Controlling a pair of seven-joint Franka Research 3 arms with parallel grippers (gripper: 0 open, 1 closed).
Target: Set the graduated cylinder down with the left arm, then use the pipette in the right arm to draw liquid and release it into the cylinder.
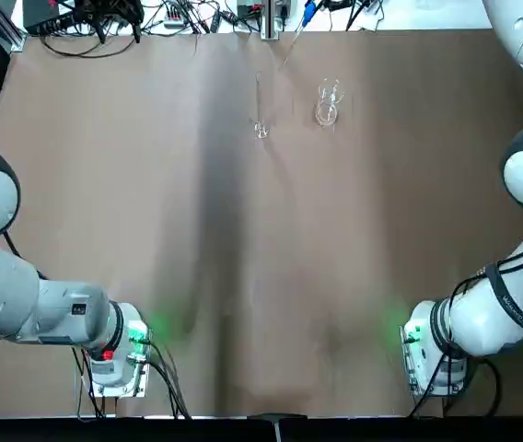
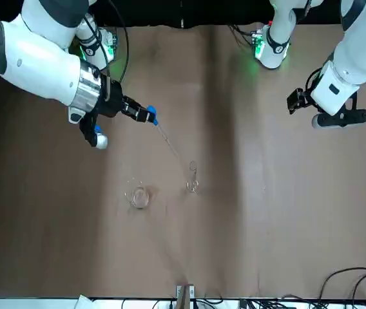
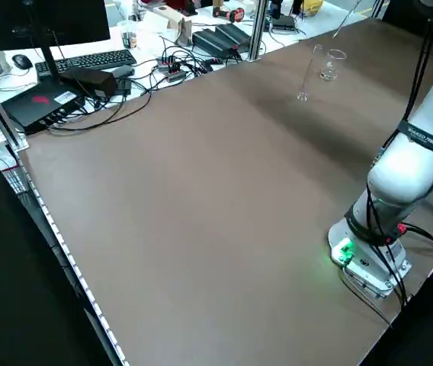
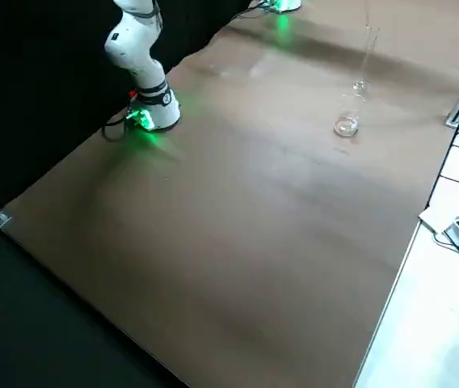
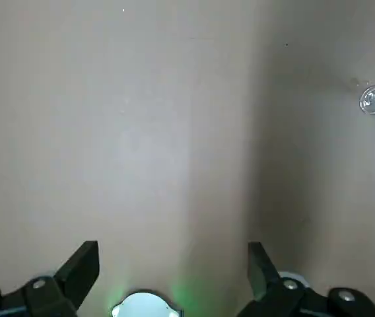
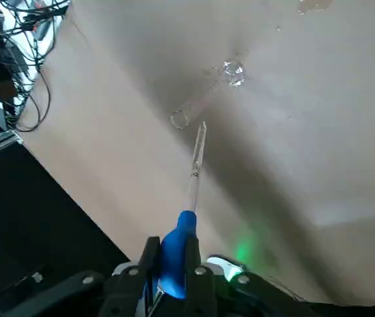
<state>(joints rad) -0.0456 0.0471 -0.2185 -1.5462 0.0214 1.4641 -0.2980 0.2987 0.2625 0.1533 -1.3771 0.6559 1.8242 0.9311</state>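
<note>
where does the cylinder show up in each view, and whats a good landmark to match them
Top: upper middle, the cylinder.
Front: centre, just right of the beaker.
Left side: upper right, left of the beaker.
Right side: upper right, above the beaker.
Left wrist: only its foot end, at the right edge.
Right wrist: upper middle, beyond the pipette tip.
Landmark: the beaker, beside it in the top, front and both side views.

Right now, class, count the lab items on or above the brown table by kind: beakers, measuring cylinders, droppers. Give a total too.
Beakers: 1, the squat glass beaker
Measuring cylinders: 1, the slim glass cylinder
Droppers: 1, the blue-bulbed dropper, held in the right gripper
Total: 3
</note>
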